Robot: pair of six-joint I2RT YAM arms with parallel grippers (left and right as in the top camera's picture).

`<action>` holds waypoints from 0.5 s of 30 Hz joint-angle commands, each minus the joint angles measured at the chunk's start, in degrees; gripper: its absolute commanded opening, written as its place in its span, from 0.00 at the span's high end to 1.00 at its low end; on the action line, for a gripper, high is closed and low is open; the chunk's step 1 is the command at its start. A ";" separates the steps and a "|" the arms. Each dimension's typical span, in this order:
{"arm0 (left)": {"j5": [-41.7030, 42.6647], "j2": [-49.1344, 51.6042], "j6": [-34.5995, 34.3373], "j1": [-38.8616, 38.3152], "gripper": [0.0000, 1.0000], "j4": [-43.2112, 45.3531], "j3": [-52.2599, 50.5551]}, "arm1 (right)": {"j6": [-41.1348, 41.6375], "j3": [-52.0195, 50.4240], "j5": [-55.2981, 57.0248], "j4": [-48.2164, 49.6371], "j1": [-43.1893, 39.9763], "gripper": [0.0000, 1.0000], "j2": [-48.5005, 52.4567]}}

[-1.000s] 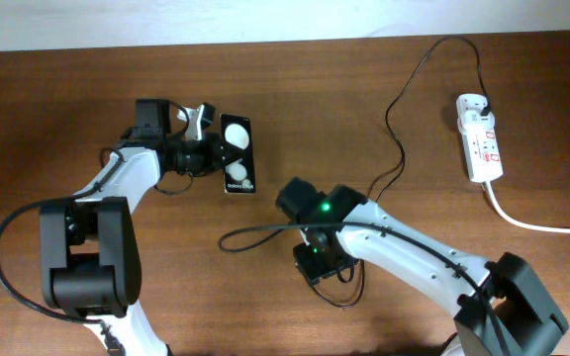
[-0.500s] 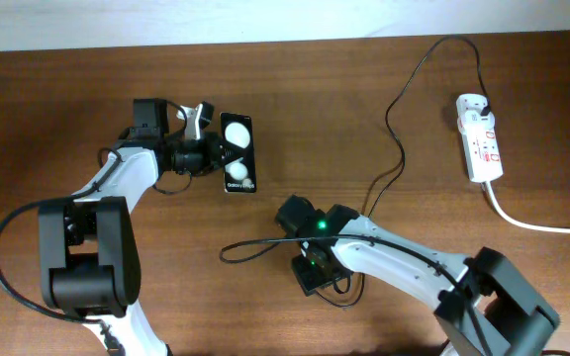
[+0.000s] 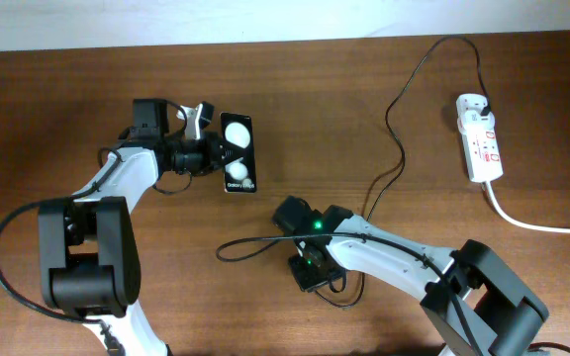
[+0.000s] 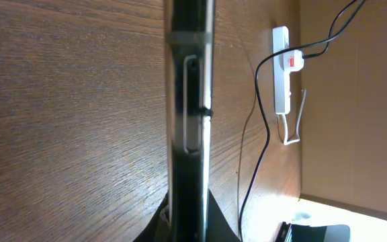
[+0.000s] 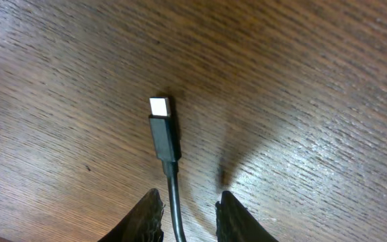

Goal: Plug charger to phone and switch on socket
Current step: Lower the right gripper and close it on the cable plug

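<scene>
Our left gripper [image 3: 211, 150] clamps the phone [image 3: 238, 153] at 11 o'clock. Our right gripper [image 5: 189, 202] straddles the charger [image 5: 164, 134], jaws part-spread; we cannot tell whether it grips. The socket [image 3: 480, 138] lies at 2 o'clock.

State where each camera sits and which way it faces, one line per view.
Overhead: above the table, facing straight down; both arms show, the left gripper at the phone, plus socket and charger.
Left wrist: on the left arm, facing along the tabletop past the edge-on phone toward the socket; little of the gripper itself shows.
Right wrist: on the right arm, facing down at the wood; the right gripper fingers flank the charger's cable just behind the plug.
Shared: overhead and left wrist both show phone, socket, charger.
</scene>
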 commanded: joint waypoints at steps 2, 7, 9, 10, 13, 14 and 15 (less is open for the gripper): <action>2.38 -0.15 0.90 0.20 1.00 0.35 -0.07 | 0.26 -0.42 -0.52 -0.07 0.26 0.70 1.07; 2.36 -0.15 0.90 0.20 1.00 0.35 -0.07 | 0.26 -0.42 -0.55 0.33 0.26 0.76 1.75; 2.36 -0.15 0.87 0.20 1.00 0.37 -0.07 | 0.28 -0.39 -0.57 0.33 0.26 0.83 1.75; 2.36 -0.15 0.87 0.20 1.00 0.37 -0.07 | 0.28 -0.37 -0.57 0.31 0.24 0.85 1.75; 2.38 -0.15 0.87 0.20 1.00 0.39 -0.07 | 0.79 -0.04 -0.98 0.07 -2.45 0.87 1.75; 2.38 -0.15 0.87 0.20 1.00 0.37 -0.07 | 2.01 0.04 -0.98 0.11 -3.85 0.87 1.75; 2.36 -0.15 0.87 0.20 1.00 0.37 -0.07 | 3.48 0.04 -0.96 0.37 -5.14 0.88 1.75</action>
